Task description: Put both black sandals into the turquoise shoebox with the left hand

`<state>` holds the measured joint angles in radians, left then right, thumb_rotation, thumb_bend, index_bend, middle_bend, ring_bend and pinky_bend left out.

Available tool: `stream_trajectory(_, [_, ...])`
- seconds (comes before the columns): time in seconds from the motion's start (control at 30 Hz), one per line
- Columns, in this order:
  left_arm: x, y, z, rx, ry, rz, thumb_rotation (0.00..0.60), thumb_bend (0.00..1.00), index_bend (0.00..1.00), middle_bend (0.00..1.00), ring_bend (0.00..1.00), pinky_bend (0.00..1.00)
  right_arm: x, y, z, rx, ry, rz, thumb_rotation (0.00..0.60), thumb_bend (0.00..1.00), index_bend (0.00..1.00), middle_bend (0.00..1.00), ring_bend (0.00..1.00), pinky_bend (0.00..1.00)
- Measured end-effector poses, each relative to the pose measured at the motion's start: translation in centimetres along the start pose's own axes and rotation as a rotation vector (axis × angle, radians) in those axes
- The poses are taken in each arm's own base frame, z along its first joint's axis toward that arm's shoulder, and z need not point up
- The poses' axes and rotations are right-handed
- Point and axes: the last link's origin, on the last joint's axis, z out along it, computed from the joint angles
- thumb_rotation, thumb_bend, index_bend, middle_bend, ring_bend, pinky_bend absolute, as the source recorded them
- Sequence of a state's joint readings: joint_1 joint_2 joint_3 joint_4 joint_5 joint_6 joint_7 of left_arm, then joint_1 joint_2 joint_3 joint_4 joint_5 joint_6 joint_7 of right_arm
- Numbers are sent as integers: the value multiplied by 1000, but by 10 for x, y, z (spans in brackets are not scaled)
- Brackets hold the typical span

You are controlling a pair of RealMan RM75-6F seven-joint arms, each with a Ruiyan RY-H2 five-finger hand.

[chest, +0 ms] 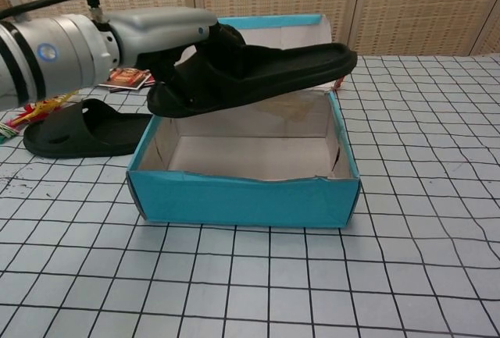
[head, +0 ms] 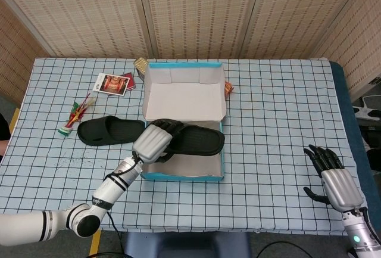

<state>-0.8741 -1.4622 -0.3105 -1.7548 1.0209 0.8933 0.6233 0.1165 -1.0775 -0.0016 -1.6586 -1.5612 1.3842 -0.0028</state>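
Note:
My left hand (head: pixel 156 140) (chest: pixel 160 33) grips one black sandal (head: pixel 191 139) (chest: pixel 258 74) and holds it in the air over the open turquoise shoebox (head: pixel 182 176) (chest: pixel 242 197), heel pointing right. The box interior under it holds nothing. The second black sandal (head: pixel 109 131) (chest: pixel 74 129) lies flat on the checked cloth just left of the box. My right hand (head: pixel 332 177) hovers open at the table's right front, fingers spread, holding nothing.
The box's lid (head: pixel 184 97) stands up behind it. A small booklet (head: pixel 113 83) and a gold packet (head: pixel 141 65) lie at the back left, a bundle of coloured sticks (head: pixel 75 115) near the left edge. A small orange item (head: pixel 228 88) sits by the lid's right side.

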Motion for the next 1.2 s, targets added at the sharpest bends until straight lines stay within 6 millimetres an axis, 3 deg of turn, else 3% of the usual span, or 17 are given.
stream_trajectory(0.33, [-8,-6,26,30,-29,-30,600,553,370,439,474,402,-2,1,3,-9,-11,-4,600,126,0,0,0,0])
stream_trajectory(1.2, [-39,-6,31,59,-199,-14,600,545,377,462,498,417,-1,1,2,-4,-14,3,600,126,0,0,0,0])
